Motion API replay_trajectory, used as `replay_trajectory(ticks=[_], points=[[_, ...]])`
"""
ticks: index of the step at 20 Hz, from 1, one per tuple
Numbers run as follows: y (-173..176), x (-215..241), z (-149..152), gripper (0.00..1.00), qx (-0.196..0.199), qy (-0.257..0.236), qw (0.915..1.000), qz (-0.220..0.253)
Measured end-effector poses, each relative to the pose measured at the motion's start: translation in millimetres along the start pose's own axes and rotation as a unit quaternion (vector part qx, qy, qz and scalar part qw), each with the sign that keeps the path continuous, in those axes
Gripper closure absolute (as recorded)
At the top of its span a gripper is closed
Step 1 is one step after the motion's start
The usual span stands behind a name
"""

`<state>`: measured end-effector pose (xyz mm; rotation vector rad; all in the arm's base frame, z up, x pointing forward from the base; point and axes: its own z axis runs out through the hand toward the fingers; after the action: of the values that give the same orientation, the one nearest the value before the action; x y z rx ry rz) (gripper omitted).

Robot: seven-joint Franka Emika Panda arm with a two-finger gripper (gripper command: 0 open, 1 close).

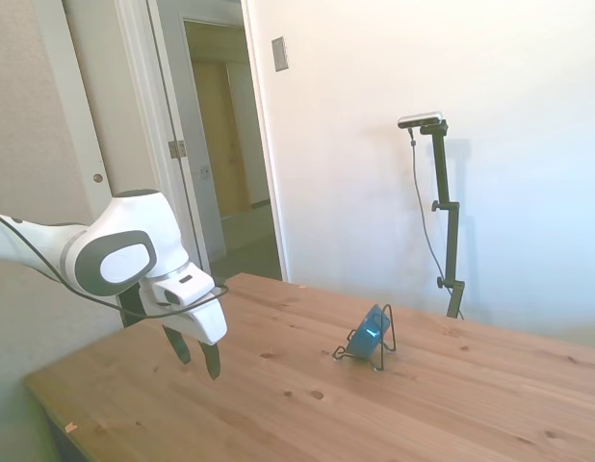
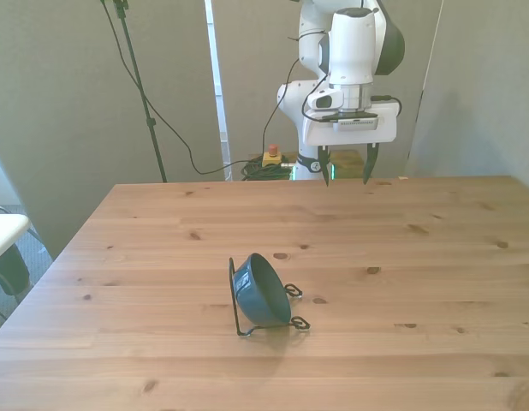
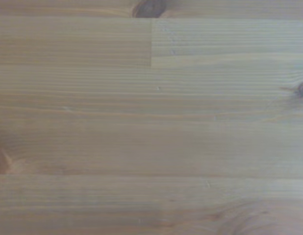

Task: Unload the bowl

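I see the gripper (image 2: 347,175) spread and empty above the table's (image 2: 436,257) far edge, well apart from the blue bowl (image 2: 263,291), which stands tilted in the wire rack (image 2: 240,300). My wrist view shows only blurred wood.

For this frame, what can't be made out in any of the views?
- Whole bowl inside: side view shows its outside only, front view just part of the inside.
- Contact between bowl and wire rack: too small to trace.
- Wrist view: only bare table; no bowl.
- Arm base: cut off in the side view.
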<state>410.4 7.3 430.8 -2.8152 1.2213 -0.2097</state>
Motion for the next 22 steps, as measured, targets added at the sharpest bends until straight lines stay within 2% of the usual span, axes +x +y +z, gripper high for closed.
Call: replay_trajectory(ticks=[3, 6, 9, 12, 15, 19, 22], points=[[2, 5, 1, 0.0, 0.004, 0.0, 1.0, 0.003], [1, 35, -4, 0.0, 0.021, 0.044, 0.9984, 0.027], [-5, 86, -9, 0.0, 0.039, 0.112, 0.9908, 0.066], [-19, 134, -6, 0.0, 0.047, 0.159, 0.9814, 0.098], [-49, 174, 0, 0.0, 0.039, 0.176, 0.9767, 0.116], [-51, 187, 0, 0.0, 0.021, 0.201, 0.9713, 0.126], [-56, 213, 9, 0.0, 0.01, 0.222, 0.9639, 0.147]])
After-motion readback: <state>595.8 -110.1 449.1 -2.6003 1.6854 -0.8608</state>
